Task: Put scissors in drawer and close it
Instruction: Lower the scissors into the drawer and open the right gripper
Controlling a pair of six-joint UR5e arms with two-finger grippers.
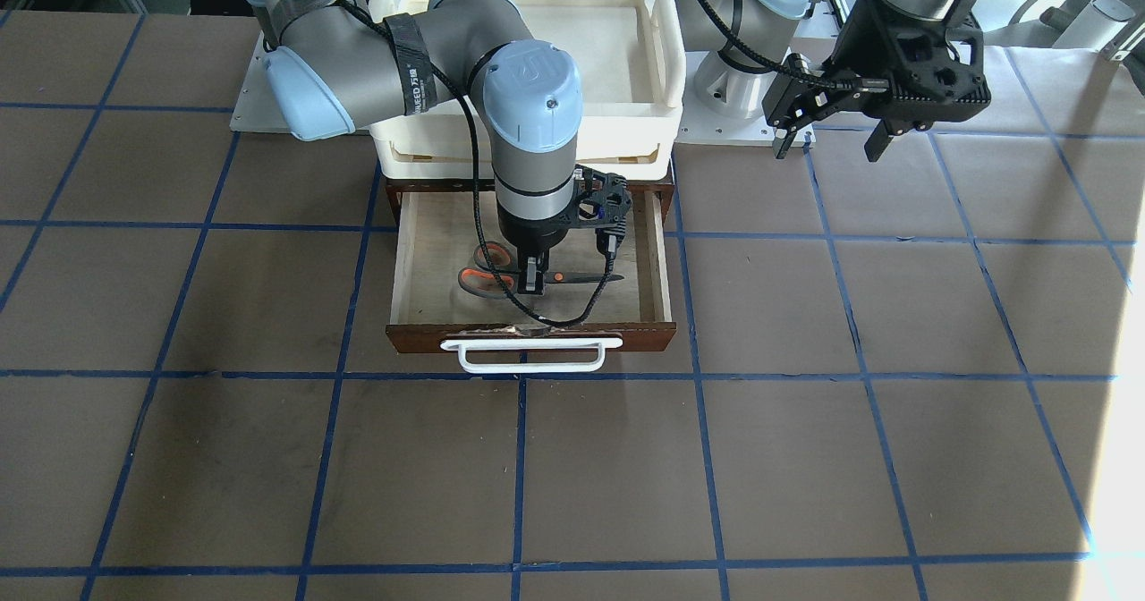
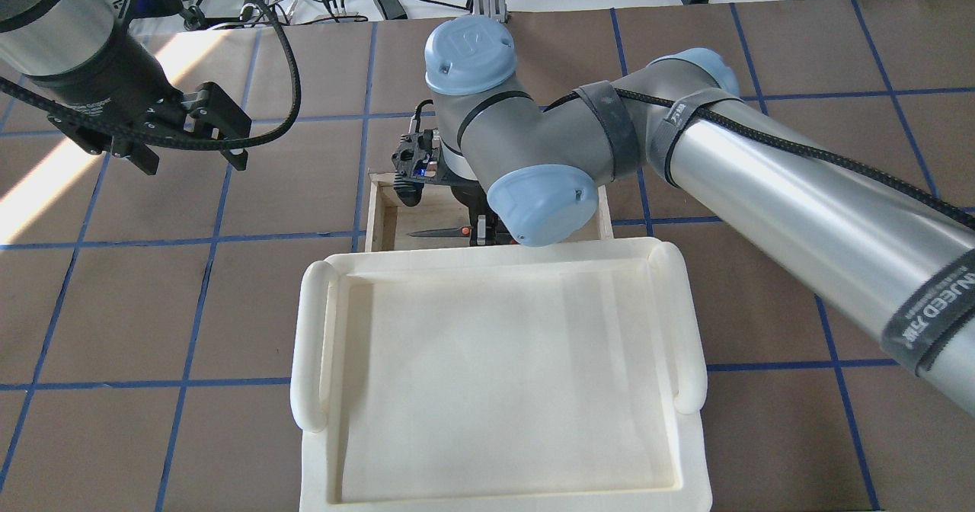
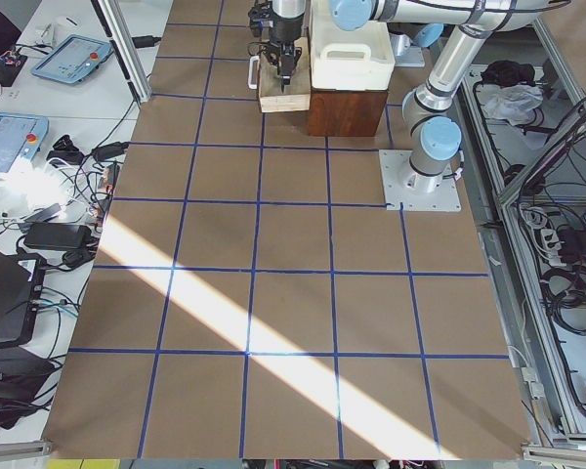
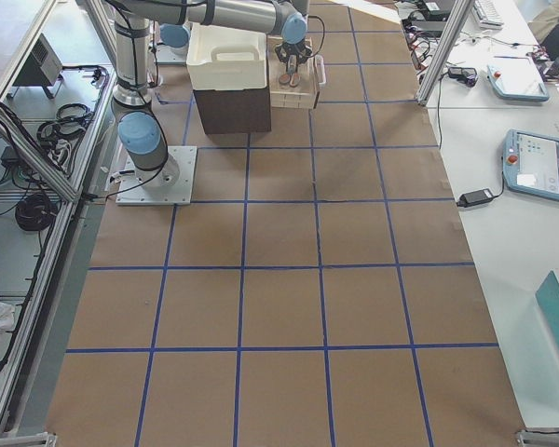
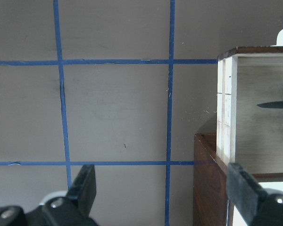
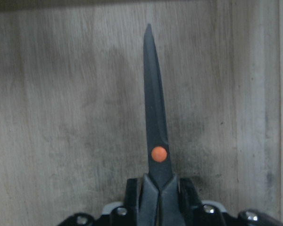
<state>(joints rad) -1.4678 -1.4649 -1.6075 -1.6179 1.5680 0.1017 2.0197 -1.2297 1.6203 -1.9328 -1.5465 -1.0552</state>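
The scissors (image 1: 577, 276), with orange-and-grey handles and dark blades, are low inside the open plywood drawer (image 1: 438, 252). The drawer has a dark brown front and a white bar handle (image 1: 530, 355). My right gripper (image 1: 534, 281) reaches down into the drawer and is shut on the scissors near their pivot. The right wrist view shows the blades (image 6: 154, 127) pointing away over the drawer floor (image 6: 61, 117). My left gripper (image 1: 829, 140) is open and empty, hovering above the table beside the drawer. In the left wrist view the blade tip (image 5: 276, 105) shows past the drawer wall (image 5: 226, 108).
A cream-white plastic tray (image 1: 662, 46) sits on top of the dark brown cabinet (image 5: 205, 179) that the drawer slides out of. Brown table paper with blue grid tape surrounds it. The right arm's wrist (image 2: 533, 207) hangs over the drawer.
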